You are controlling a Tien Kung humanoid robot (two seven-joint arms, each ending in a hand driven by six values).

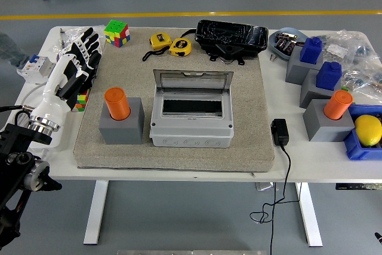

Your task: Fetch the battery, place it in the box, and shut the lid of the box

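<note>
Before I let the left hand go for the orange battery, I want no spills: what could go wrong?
The left hand is open beside the mat, near the Rubik's cube; a swing could knock it. The orange battery stands upright in its grey holder, so it might tip. The box lid stands open close by.

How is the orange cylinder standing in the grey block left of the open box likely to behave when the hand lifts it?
The orange cylinder looks rigid and smooth, so it may slip. It stands upright in the grey block, so it probably lifts straight out. Laid down, its round shape would likely roll.
</note>
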